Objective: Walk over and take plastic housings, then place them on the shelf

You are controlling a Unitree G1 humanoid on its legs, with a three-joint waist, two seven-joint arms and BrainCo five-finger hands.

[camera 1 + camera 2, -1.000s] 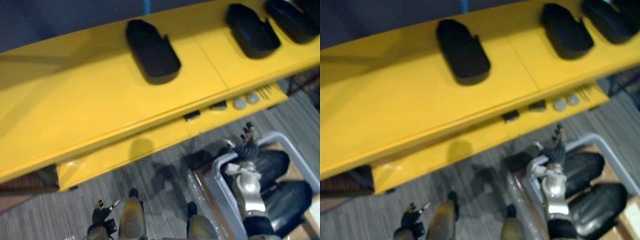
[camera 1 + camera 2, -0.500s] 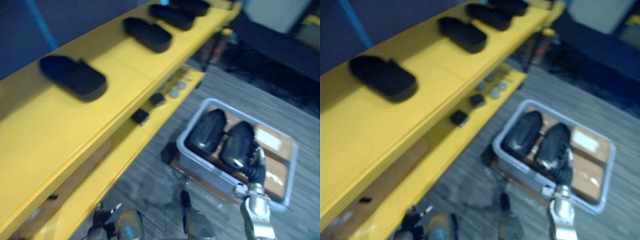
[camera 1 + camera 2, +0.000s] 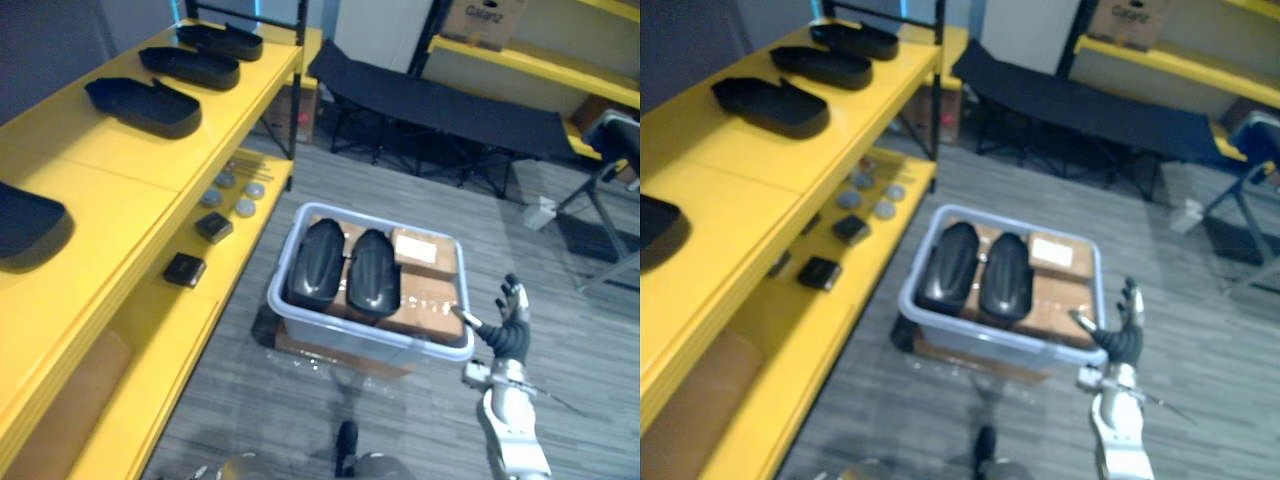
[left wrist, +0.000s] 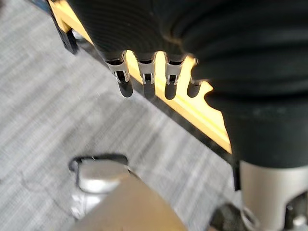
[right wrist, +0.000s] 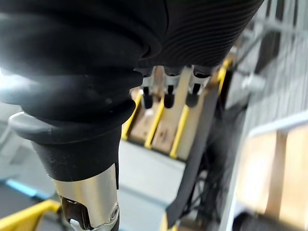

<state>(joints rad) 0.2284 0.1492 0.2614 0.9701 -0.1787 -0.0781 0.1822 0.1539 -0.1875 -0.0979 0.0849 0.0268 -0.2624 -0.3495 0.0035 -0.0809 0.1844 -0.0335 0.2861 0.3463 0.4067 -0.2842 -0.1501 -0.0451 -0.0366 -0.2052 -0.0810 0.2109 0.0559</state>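
Head stereo pair looks down, sharing shelf (image 3: 120,172), bin (image 3: 372,338); wrist cameras close.

No text I can read here. Cardboard box (image 3: 483,18) on the far yellow shelf (image 3: 520,64), 1 o'clock: dark print on its side, too small to make out. Grey bin (image 3: 372,343) on the floor ahead: white label (image 3: 415,246) on a brown box at the bin's 1 o'clock corner, black housings (image 3: 315,262) at its 9 o'clock; label print illegible too.
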